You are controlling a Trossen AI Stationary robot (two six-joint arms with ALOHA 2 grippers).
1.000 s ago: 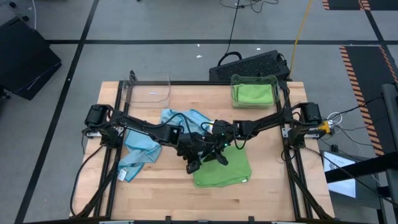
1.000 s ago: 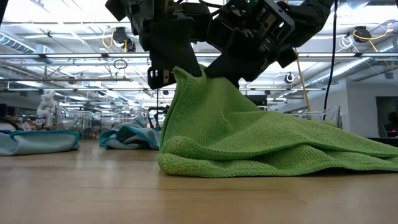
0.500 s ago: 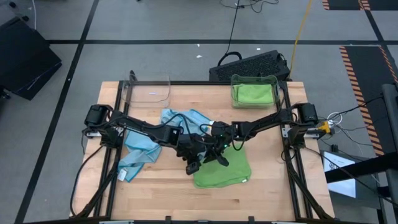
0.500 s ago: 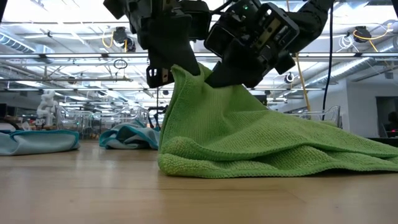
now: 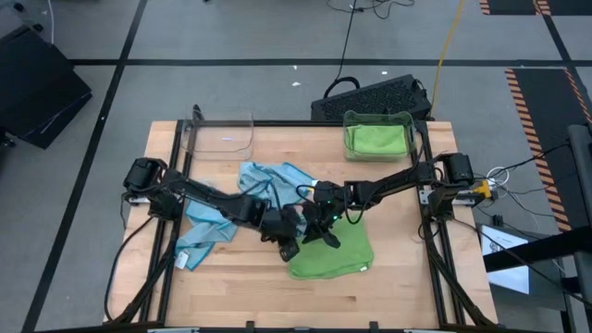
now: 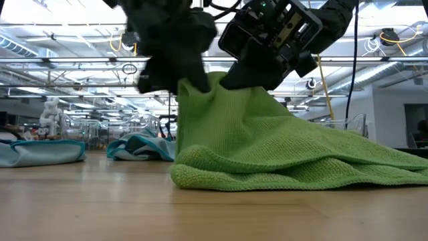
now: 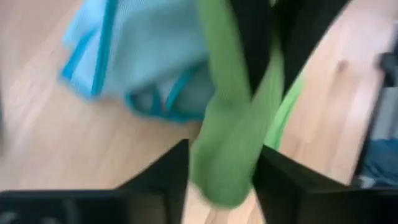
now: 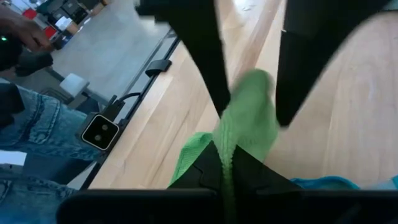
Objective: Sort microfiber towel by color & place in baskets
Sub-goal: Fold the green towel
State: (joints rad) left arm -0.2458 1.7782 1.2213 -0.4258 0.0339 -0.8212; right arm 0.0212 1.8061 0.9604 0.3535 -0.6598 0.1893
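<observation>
Handover at the green towel [image 6: 267, 150].
Left gripper [image 7: 221, 171] has just parted, fabric loose between its fingers; right gripper [image 8: 227, 165], alongside, now pinches the fold, ready to carry.

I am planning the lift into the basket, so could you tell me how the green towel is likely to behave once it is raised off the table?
Probably floppy: the green towel hangs in a tent from the right tool, the rest sagging onto the table. It looks light. Its loose folds may trail and drag.
</observation>
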